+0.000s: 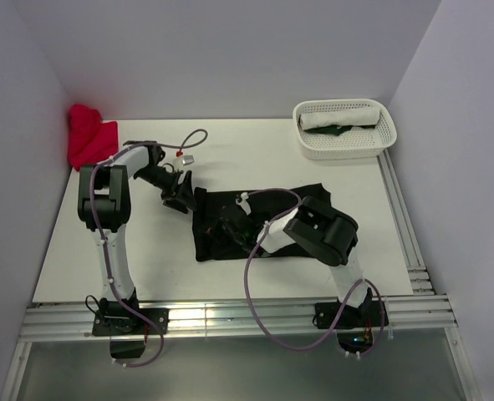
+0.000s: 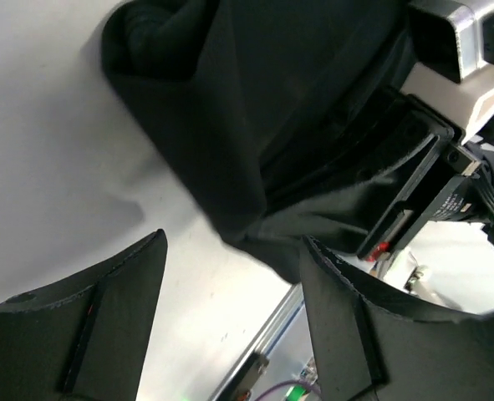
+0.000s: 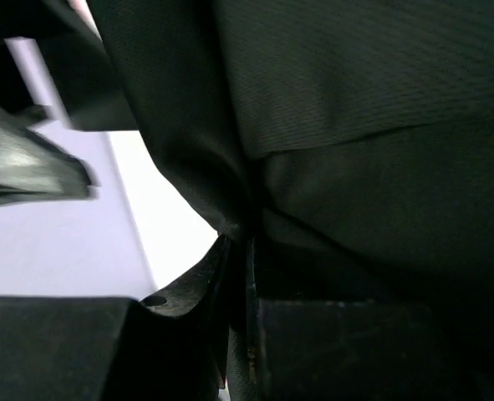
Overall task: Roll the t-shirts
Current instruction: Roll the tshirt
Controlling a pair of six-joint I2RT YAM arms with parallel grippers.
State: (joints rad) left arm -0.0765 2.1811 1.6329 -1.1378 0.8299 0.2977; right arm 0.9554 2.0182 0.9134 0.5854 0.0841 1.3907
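A black t-shirt [image 1: 209, 241] lies folded in the middle of the table. My right gripper [image 1: 230, 227] is down on its left part and is shut on a fold of the black fabric [image 3: 355, 125], pinched at the fingertips [image 3: 242, 242]. My left gripper [image 1: 182, 200] hovers at the shirt's far left corner, open, with only bare table between its fingers [image 2: 104, 317] and the shirt's edge [image 2: 255, 125] just beyond the tips. A red t-shirt [image 1: 88, 134] sits bunched in the back left corner. A rolled white t-shirt [image 1: 338, 117] and a dark green one [image 1: 334, 131] lie in the basket.
The white perforated basket [image 1: 344, 153] stands at the back right. Walls close the table on the left, back and right. Aluminium rails [image 1: 230, 317] run along the near edge and the right side. The right arm's wrist [image 2: 447, 50] is close to my left gripper.
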